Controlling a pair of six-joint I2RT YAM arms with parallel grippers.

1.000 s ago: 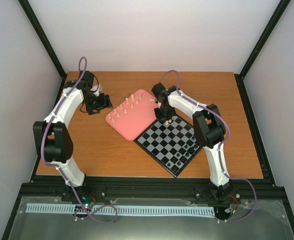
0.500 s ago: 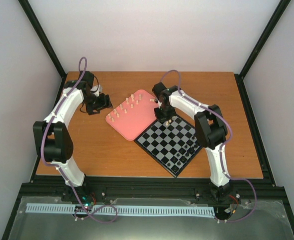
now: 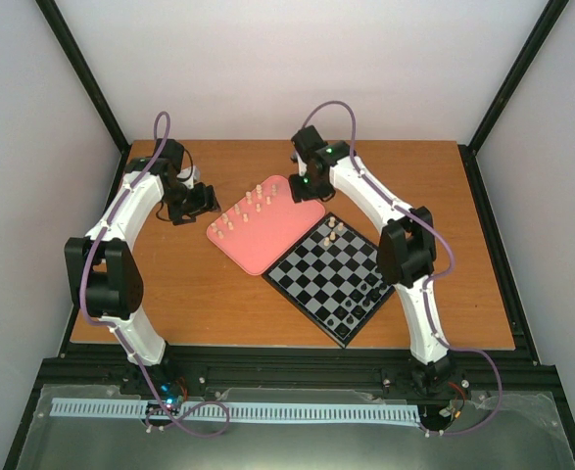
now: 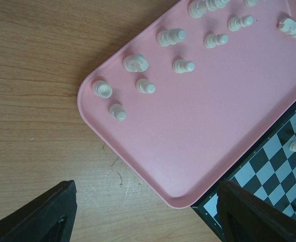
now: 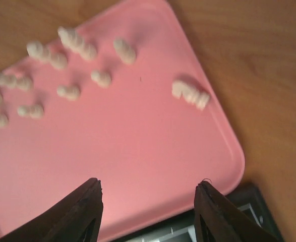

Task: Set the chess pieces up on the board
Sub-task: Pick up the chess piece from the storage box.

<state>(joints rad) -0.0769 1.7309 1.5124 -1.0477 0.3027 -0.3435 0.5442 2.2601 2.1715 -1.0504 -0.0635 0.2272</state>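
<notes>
My right gripper (image 5: 148, 182) hangs with jaws wide and nothing between them, above the pink tray (image 5: 137, 146). My left gripper (image 4: 146, 184) is wider and just as bare, over the wooden table (image 4: 32, 126) off the tray's 10 o'clock edge. The blurred right wrist view gives 10 cream chess pieces (image 5: 101, 78) on the tray: 9 clustered toward 10 o'clock and 1 lone piece (image 5: 189, 95) toward 2 o'clock, its long axis running 10 to 4. Whether it stands or lies I cannot tell. The left wrist and top views add about 4 more of them standing near the 12 o'clock corner of the board (image 3: 316, 276), a diamond at the tray's 4 o'clock. The top view also shows black pieces (image 3: 363, 297) along its 4 o'clock edge.
</notes>
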